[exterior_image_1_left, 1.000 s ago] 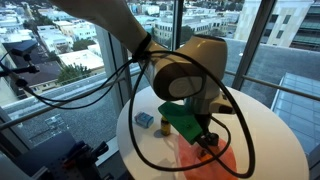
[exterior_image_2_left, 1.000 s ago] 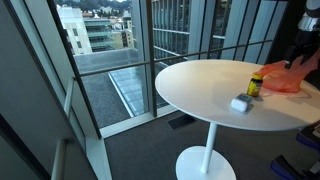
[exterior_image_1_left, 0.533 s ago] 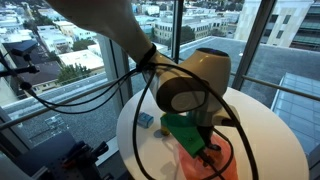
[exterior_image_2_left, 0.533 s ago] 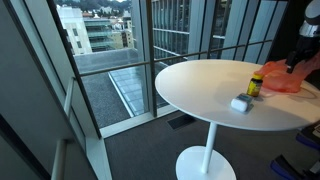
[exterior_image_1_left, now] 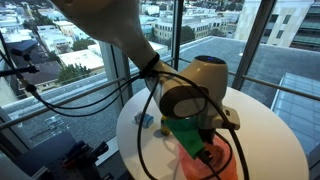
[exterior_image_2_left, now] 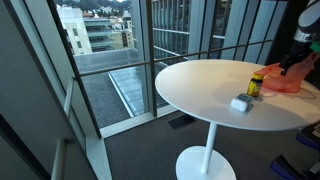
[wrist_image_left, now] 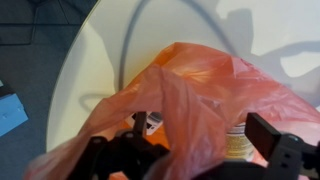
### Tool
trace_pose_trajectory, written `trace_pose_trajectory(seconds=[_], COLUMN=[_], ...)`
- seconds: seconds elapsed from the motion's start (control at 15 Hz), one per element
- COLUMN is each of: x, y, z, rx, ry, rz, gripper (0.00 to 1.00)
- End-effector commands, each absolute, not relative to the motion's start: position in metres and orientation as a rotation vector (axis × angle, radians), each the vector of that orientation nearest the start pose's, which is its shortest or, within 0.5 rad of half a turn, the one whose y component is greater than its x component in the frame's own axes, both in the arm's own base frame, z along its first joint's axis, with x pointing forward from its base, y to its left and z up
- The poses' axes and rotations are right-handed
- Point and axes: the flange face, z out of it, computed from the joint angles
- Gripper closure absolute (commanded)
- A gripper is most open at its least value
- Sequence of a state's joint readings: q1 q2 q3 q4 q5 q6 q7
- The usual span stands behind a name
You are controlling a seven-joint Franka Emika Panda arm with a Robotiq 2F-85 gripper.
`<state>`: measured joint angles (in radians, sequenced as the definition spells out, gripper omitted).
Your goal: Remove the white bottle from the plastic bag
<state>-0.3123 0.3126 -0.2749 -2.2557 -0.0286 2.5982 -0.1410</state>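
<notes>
An orange translucent plastic bag (wrist_image_left: 190,85) lies on the round white table (wrist_image_left: 100,60); it also shows in both exterior views (exterior_image_1_left: 215,160) (exterior_image_2_left: 290,80). Through the bag in the wrist view I see a pale bottle with a whitish label (wrist_image_left: 238,140) and another labelled item (wrist_image_left: 155,122). My gripper (wrist_image_left: 205,150) is open, low over the bag, with a raised fold of the bag between its fingers. In an exterior view the gripper (exterior_image_1_left: 208,150) is down at the bag, and it is partly cut off at the frame edge (exterior_image_2_left: 303,55).
A yellow bottle with a yellow cap (exterior_image_2_left: 256,83) stands beside the bag. A small white-blue box (exterior_image_2_left: 239,103) lies near the table edge, also seen in an exterior view (exterior_image_1_left: 144,120). Black cables (exterior_image_1_left: 150,100) hang round the arm. Glass walls surround the table.
The arm has come down and slightly right over the bag, bringing the gripper closer to it. The bag and the other objects have not moved.
</notes>
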Motion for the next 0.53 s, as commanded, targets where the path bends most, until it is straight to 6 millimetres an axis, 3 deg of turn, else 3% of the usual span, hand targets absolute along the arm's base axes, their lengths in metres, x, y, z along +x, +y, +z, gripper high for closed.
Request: trace_pose_trajectory(seconds=[0.0,0.47], x=[0.471,0.492], y=[-0.301,-0.279], z=[0.225,0.218], rx=[-3.185,-3.178], ry=[0.718,0.744], rz=[-0.038,-0.087], gripper=[0.0,0.0])
